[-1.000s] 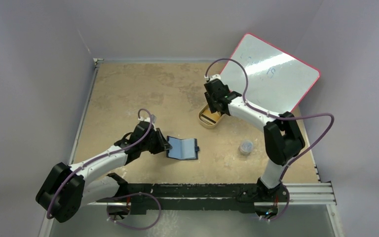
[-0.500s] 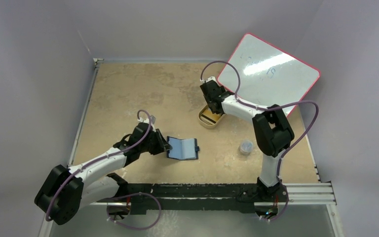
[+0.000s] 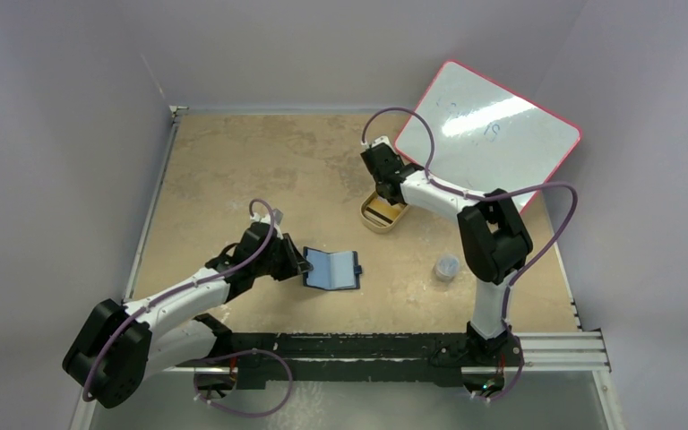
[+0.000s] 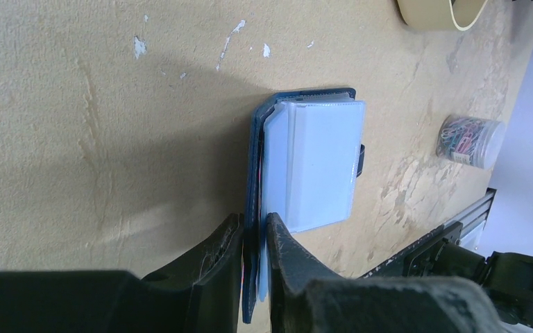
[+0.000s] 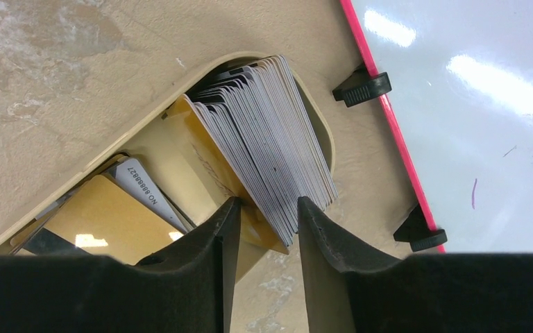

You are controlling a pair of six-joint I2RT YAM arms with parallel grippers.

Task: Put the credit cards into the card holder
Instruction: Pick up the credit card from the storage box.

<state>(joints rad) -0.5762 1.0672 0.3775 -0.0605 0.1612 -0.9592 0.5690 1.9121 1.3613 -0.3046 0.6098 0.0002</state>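
Note:
The card holder [image 3: 332, 269] lies open on the table, dark navy with pale clear inner slots [image 4: 312, 166]. My left gripper [image 3: 303, 264] is shut on its left cover edge [image 4: 255, 236]. The credit cards [image 5: 271, 139] stand as a leaning stack of several silver-grey cards with gold ones in a tan oval tray [image 5: 323, 132]. More cards lie flat in it. My right gripper [image 5: 269, 208] hangs over the tray [image 3: 372, 219]. Its jaws are slightly apart, straddling the stack's lower corner. The left finger is at a gold card and the right at the stack's edge.
A red-framed whiteboard [image 3: 488, 130] leans at the back right, close beside the tray, with its black feet [image 5: 362, 87] on the table. A small clear jar of paper clips [image 3: 447, 267] stands right of the card holder. It also shows in the left wrist view [image 4: 470, 141].
My right arm has swung its elbow in, and its wrist has shifted left over the tray. The left arm and the card holder have not moved.

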